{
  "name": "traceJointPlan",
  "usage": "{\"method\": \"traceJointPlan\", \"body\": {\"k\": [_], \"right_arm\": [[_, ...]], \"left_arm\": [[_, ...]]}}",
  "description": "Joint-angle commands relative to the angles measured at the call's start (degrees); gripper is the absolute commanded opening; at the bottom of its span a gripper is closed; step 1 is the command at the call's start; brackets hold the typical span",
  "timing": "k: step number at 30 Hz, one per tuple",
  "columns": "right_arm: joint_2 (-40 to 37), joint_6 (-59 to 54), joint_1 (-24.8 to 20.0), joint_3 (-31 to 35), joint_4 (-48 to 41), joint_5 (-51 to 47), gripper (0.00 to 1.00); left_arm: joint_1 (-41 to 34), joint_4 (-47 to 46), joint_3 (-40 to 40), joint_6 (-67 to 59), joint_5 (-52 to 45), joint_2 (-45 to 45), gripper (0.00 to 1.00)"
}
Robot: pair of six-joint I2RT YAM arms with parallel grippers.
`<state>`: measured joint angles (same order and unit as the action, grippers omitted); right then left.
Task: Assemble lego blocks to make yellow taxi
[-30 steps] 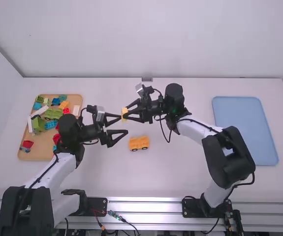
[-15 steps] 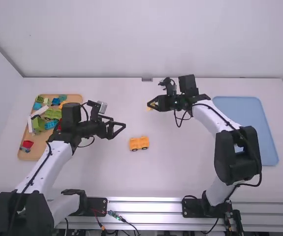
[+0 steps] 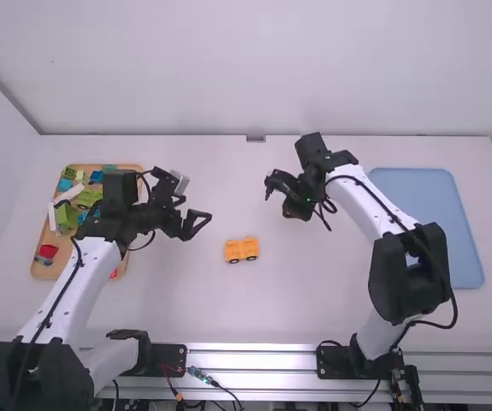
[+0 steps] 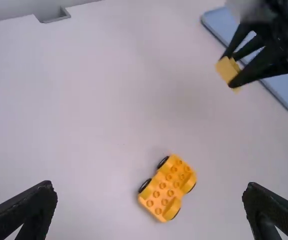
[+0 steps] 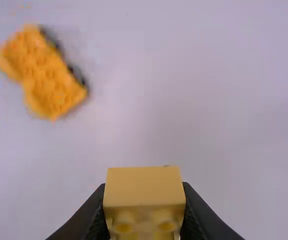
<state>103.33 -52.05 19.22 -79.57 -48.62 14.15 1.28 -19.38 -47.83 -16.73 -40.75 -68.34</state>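
the left gripper (image 3: pixel 201 224) hangs above the white table (image 3: pixel 177 300) with its jaws wide apart and nothing between them. the right gripper (image 3: pixel 295 207) has its jaws clamped on a yellow block (image 5: pixel 145 187), held by opposite sides above the table. the yellow car base (image 3: pixel 241 249), studs up on its wheels, sits on the table between the two pairs of jaws, near the left pair and touching neither. off to the left of the left jaws, a wooden tray (image 3: pixel 70 261) holds coloured toy pieces (image 3: pixel 66 216), partly behind the arm; to the right of the right jaws lies a blue tray (image 3: pixel 425 214).
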Motion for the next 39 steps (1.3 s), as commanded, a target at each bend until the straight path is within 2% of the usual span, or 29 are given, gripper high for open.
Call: {"method": "traceJointPlan", "body": {"k": [1,9,17,21,27,39], "right_arm": [[-0.02,-15.54,0.13,3.04,0.23,-3.21,0.00],[-0.02,-25.81,0.81,14.08,5.28,-3.58,0.00],[-0.02,-23.17,5.90,20.92,12.50,-6.73,0.00],[0.42,-23.32,7.08,21.88,15.03,-6.56,0.00],[2.89,-18.78,7.02,20.65,17.37,-7.48,0.00],[13.88,-13.22,6.34,7.43,6.83,-8.63,0.00]], "left_arm": [[0.15,0.35,-1.18,-2.80,-0.09,0.50,0.99],[-0.24,0.98,-1.18,-1.97,1.75,0.50,0.99],[-0.59,0.98,-1.18,-0.66,2.69,0.50,0.99],[-0.26,0.96,-1.18,0.37,2.23,0.50,0.99],[-0.66,0.04,-1.18,0.57,2.71,0.50,0.99],[-0.90,-1.25,-0.48,-2.40,2.78,0.50,0.99]]}}
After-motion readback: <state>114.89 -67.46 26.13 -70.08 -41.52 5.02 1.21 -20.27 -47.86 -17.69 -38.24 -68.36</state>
